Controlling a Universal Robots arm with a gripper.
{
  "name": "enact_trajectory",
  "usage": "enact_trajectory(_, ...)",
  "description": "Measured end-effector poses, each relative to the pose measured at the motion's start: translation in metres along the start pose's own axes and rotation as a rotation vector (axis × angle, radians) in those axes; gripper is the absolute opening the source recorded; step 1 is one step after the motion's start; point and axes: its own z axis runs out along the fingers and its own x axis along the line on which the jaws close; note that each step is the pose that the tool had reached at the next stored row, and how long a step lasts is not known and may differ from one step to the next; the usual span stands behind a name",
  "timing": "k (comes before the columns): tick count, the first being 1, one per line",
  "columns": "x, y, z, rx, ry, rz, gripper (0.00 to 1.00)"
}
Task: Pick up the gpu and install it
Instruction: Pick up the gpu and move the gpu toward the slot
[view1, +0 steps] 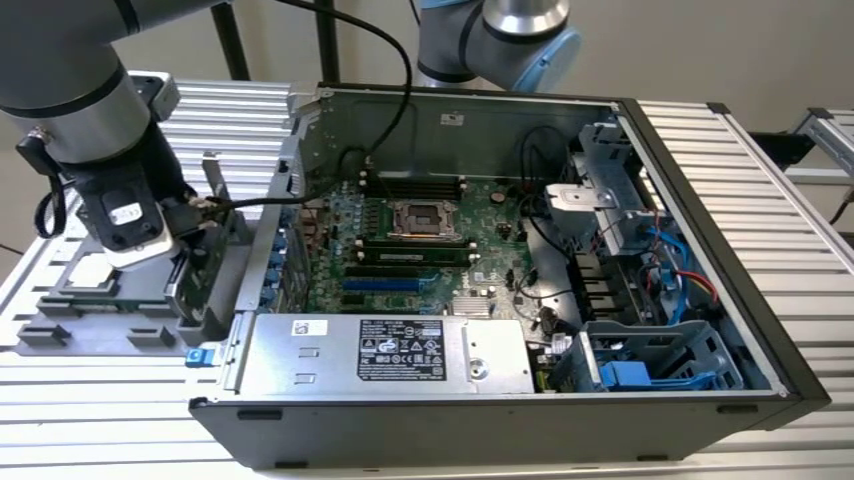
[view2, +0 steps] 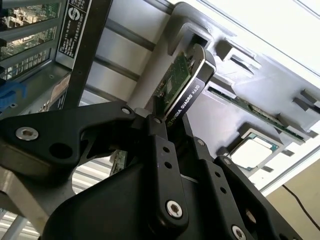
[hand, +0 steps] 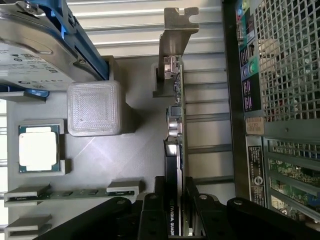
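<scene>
Gpu (hand: 175, 125): stands on edge in the grey tray (hand: 140, 145), along the tray edge nearest the case (view1: 534, 420), long axis running from its bracket (hand: 177, 25) straight to the gripper (hand: 175, 190), which is clamped across the card's two faces near their middle.

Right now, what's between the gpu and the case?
Nothing stands there. In the first wrist view, the stretch between the gpu and the case is bare ribbed table.
</scene>
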Motion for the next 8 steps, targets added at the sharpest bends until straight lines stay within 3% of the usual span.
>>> enact_trajectory(3,-0.0002,0.0004,-0.0044,0.0,0.0,0.0,0.0)
enact_trajectory(8,-0.0002,0.0005,-0.0047,-0.0001,-0.0001,0.0,0.0)
